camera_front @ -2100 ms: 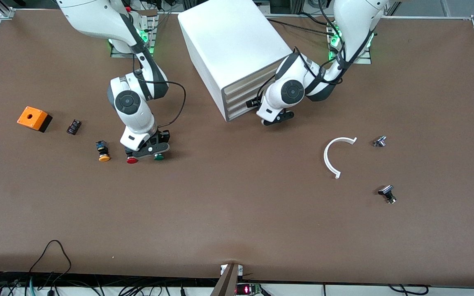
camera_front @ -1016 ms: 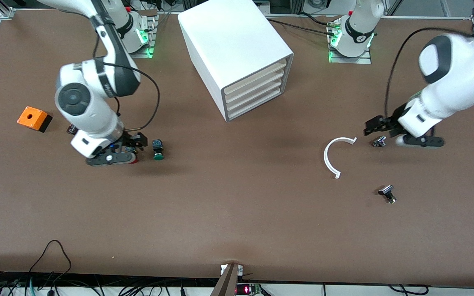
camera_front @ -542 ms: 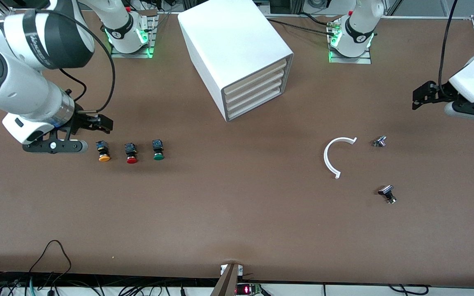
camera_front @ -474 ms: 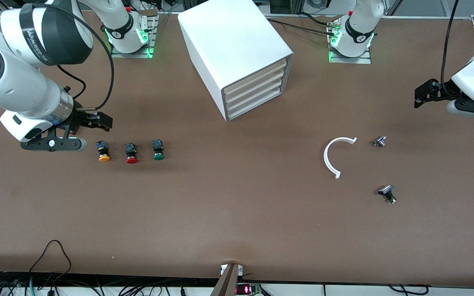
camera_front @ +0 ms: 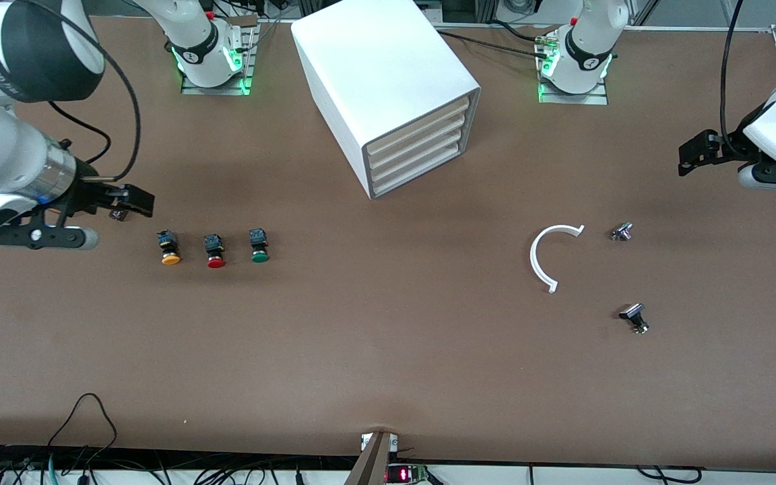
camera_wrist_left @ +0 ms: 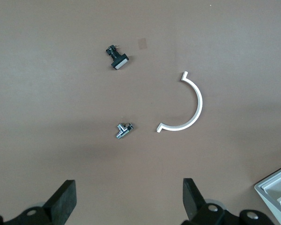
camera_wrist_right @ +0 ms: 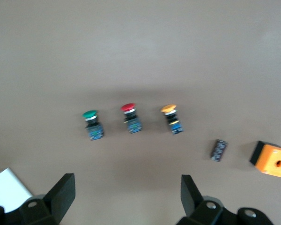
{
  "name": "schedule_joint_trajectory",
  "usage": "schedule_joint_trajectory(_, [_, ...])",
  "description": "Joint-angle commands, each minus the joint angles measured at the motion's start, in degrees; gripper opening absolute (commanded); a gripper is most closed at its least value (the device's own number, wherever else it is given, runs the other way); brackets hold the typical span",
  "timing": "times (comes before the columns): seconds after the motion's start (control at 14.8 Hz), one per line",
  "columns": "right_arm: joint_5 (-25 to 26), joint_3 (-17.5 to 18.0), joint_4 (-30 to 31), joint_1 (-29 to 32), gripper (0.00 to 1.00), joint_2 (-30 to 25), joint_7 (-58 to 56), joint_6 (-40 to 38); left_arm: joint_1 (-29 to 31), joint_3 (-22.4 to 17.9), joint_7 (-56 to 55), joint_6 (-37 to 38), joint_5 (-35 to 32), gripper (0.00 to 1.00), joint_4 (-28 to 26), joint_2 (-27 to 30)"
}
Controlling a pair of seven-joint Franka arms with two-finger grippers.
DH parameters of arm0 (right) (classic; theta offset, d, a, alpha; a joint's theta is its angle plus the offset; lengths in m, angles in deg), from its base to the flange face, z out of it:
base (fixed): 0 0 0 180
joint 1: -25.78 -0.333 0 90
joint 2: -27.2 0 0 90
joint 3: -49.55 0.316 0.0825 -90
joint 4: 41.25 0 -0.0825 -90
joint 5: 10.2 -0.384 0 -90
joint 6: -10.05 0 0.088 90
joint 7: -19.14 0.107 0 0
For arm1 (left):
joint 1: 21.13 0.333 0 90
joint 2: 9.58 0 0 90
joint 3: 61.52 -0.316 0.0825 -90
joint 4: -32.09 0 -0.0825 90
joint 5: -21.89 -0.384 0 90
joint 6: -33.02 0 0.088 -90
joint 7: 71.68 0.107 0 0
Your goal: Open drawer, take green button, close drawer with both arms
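Note:
The white cabinet (camera_front: 388, 74) stands at the back middle of the table, and its bottom drawer (camera_front: 417, 174) is shut flush like the three above it. The green button (camera_front: 259, 246) stands on the table in a row with a red one (camera_front: 215, 251) and an orange one (camera_front: 170, 248); the right wrist view shows the green button (camera_wrist_right: 91, 123) too. My right gripper (camera_front: 38, 237) hangs open and empty high over the right arm's end of the table, its jaws (camera_wrist_right: 126, 199) wide apart. Over the left arm's end my left gripper (camera_front: 775, 180) is open and empty as well (camera_wrist_left: 129, 206).
A white arc piece (camera_front: 550, 256), a small metal part (camera_front: 622, 232) and a black-headed part (camera_front: 634, 316) lie toward the left arm's end. An orange box (camera_wrist_right: 271, 159) and a small black block (camera_wrist_right: 218, 150) lie toward the right arm's end.
Both arms have risen and swung away from the cabinet and the buttons toward their own ends of the table. In the last half second the right gripper drifted farther out.

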Motion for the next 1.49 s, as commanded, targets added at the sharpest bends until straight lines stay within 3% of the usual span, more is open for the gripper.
schedule_joint_trajectory(0.0, [2.5,-0.7,-0.4,1.3,1.0,-0.5,0.3,-0.7,-0.5,-0.2,-1.7,1.2,-0.5,1.0,1.4,-0.2])
schedule_joint_trajectory(0.34, [1.7,-5.8,2.4,1.6,1.0,-1.3,-8.5,-1.4,-0.5,-0.2,-2.5,1.2,-0.4,1.0,1.4,0.0])
schedule_joint_trajectory(0.54, [0.6,-6.2,3.1,1.6,1.0,-1.8,-9.9,0.0,-0.5,-0.1,-4.2,1.4,-0.4,1.0,1.5,0.1])
schedule_joint_trajectory(0.88, [0.5,-6.2,21.6,1.6,1.0,-13.0,-10.0,13.4,-0.4,-0.1,-4.5,1.7,-0.4,1.0,2.4,-0.3])
schedule_joint_trajectory(1.42, [0.4,-7.8,21.5,1.5,1.0,-16.3,-7.5,12.2,0.0,0.3,-4.5,2.6,-0.3,1.0,2.5,-0.3])
